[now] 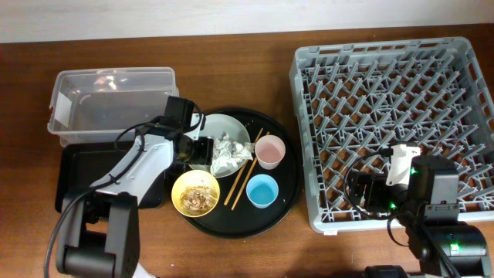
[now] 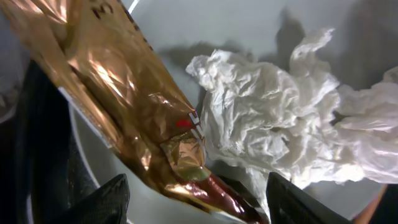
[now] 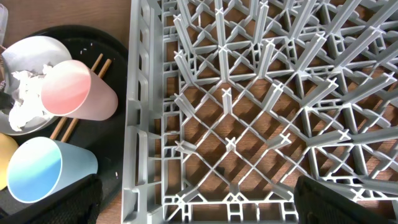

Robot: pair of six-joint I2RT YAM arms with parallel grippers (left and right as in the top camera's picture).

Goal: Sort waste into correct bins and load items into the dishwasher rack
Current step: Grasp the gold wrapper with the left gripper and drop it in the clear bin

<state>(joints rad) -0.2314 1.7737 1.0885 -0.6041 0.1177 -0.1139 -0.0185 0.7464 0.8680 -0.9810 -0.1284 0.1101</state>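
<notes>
Overhead, the left arm reaches from the table's near left edge in over the shallow black tray point(image 1: 77, 166), its wrist bent so the left gripper point(image 2: 199, 196) hangs over the left side of the plate point(image 1: 231, 127). In the left wrist view its fingers point(image 2: 109, 200) are spread wide. The lower end of the gold foil wrapper point(image 2: 140, 106) lies between them on the plate, and neither tip is seen touching it. The crumpled tissue point(image 2: 273, 124) lies just beside the wrapper on the same plate.

The right arm stands at the near right, and the right gripper point(image 3: 202, 199) is held above the near left part of the dishwasher rack point(image 1: 386, 77). Its fingers point(image 3: 339, 196) are spread wide with nothing between them but the pegs below.

The clear tub point(image 1: 112, 100) sits at the far left, with the shallow black tray just in front of it. The round black tray point(image 1: 282, 197) holds the plate, the yellow bowl point(image 1: 195, 193) with the food scraps point(image 1: 199, 199) in it, the pink cup point(image 1: 270, 151), the blue cup point(image 1: 262, 190) and the chopsticks point(image 1: 245, 174), which lie slanted between the bowl and the cups.
</notes>
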